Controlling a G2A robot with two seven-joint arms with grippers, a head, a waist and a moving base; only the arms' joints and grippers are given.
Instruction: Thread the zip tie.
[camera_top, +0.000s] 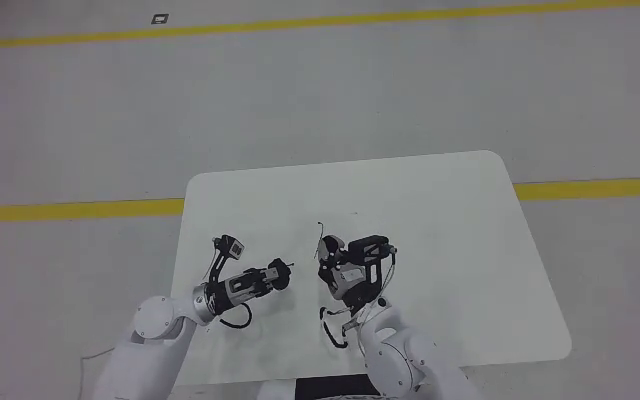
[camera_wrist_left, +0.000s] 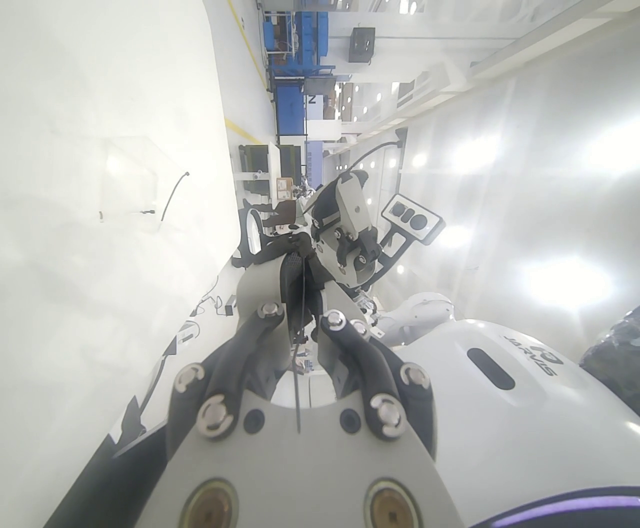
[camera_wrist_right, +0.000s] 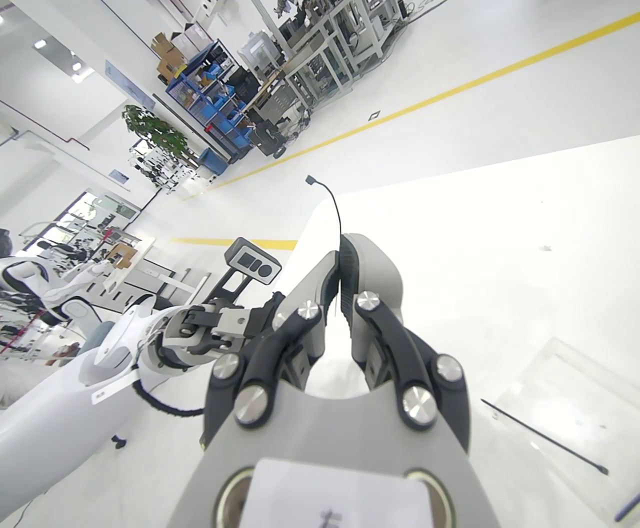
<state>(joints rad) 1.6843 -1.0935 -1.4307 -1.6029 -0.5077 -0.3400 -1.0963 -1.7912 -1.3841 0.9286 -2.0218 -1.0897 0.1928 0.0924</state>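
My right gripper (camera_wrist_right: 341, 250) is shut on a thin black zip tie (camera_wrist_right: 334, 205). The tie's square head (camera_wrist_right: 310, 179) curves up out of the fingertips. From above, this gripper (camera_top: 328, 252) hovers over the table's front middle, with the tie (camera_top: 320, 232) sticking out past it. My left gripper (camera_wrist_left: 300, 250) is shut on a black zip tie strip (camera_wrist_left: 301, 345) that runs back between its fingers toward the palm. In the top view the left gripper (camera_top: 283, 270) sits a short way to the left of the right one, pointing at it, and the two are apart.
The white table (camera_top: 450, 230) carries a clear tray (camera_wrist_right: 555, 380) with a spare black zip tie (camera_wrist_right: 542, 435) lying in it. That tray (camera_wrist_left: 130, 185) and tie (camera_wrist_left: 172, 195) also appear beyond the left gripper. A small speck (camera_wrist_right: 545, 247) lies farther out.
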